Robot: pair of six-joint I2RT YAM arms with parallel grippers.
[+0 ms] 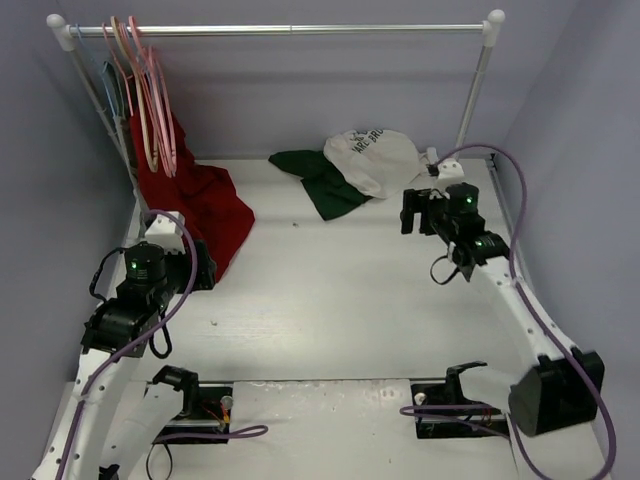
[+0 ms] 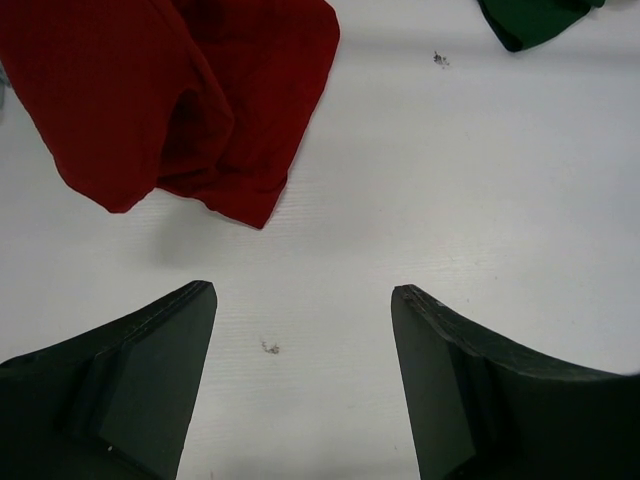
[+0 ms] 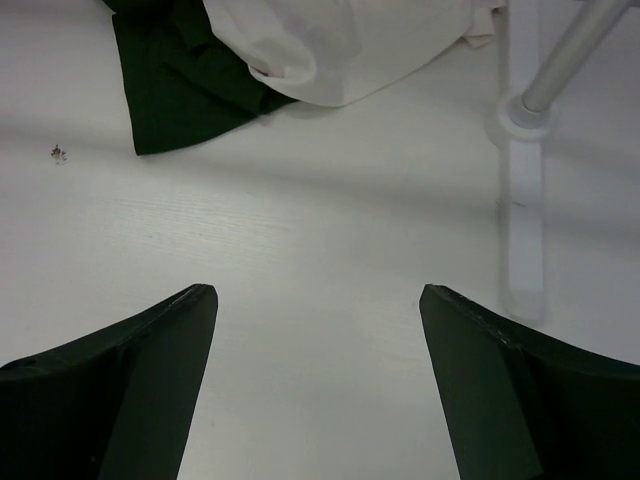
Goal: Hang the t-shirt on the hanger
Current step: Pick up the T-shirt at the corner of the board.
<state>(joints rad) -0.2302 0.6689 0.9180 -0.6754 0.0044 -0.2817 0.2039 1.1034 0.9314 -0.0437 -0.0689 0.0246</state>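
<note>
Our left gripper (image 2: 300, 295) hangs with its jaws spread and nothing between them, over bare table (image 1: 330, 290) just short of the red garment (image 1: 195, 205). Our right gripper (image 3: 315, 292) is spread and empty too, pointing at the t-shirt (image 1: 360, 165), near it but not touching.

We see the t-shirt lying in a crumpled heap at the far side of the table, close to the right post of the rail (image 1: 280, 30), with a green sleeve spilling out to its left. The hanger (image 1: 150, 100) hangs among other pink ones at the rail's far left end, above the red garment and well apart from the shirt.

We judge the task to be at its first step: neither shirt nor hanger is in hand. Next, we think the right gripper should go forward and down to pinch the shirt by a shoulder or the neck. We cannot make out the neck opening in the heap, so the cloth may need lifting and spreading before the left arm brings the hanger.
</note>
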